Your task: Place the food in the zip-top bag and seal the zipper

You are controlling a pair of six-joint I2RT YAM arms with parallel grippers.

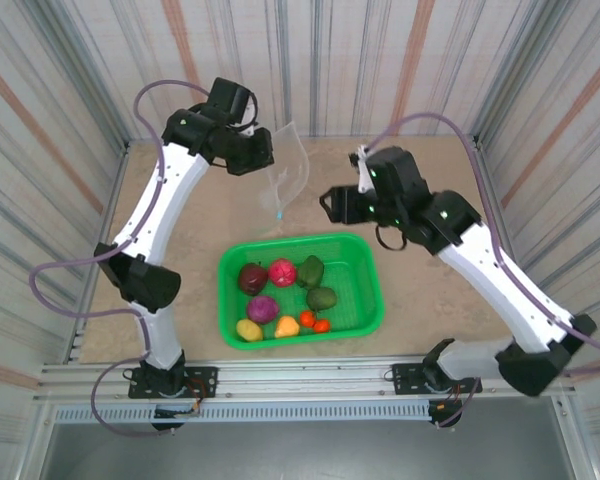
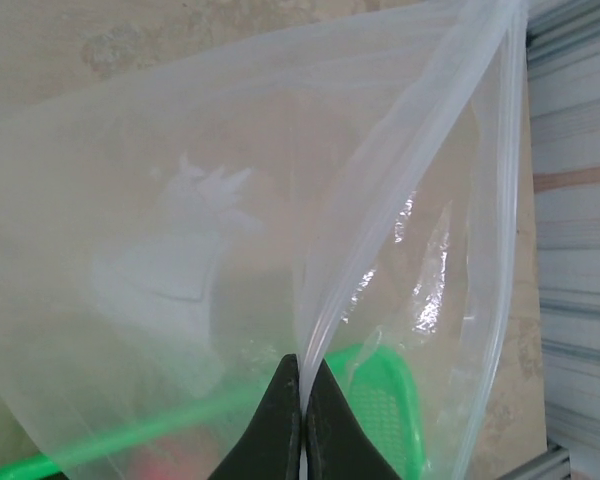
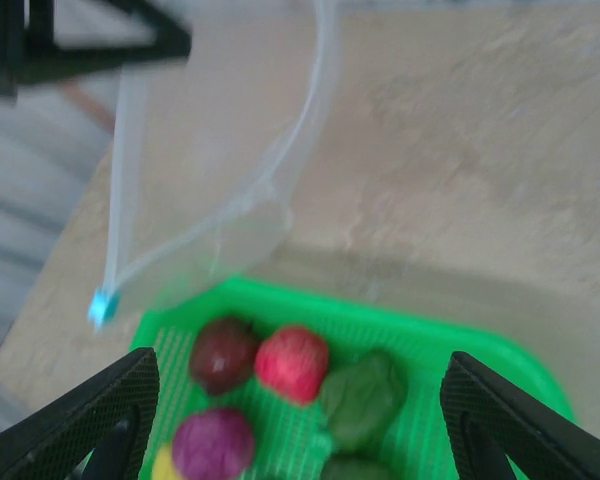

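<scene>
Currently left end effector (image 2: 302, 368) pinching zip-top bag (image 1: 288, 172); right end effector (image 1: 330, 202) hovering spread near food (image 1: 283, 272), needing centring on one piece.

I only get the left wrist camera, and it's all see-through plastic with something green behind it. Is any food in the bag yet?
Observer: No. All the food lies in the green basket. The bag hangs empty, pinched in the left gripper.
Operator: Where's the other hand?
Observer: The right gripper hovers beside the bag, wide open and holding nothing.
Operator: And the little blue slider?
Observer: The slider hangs at the bag's lowest corner, near the basket's far edge.
</scene>
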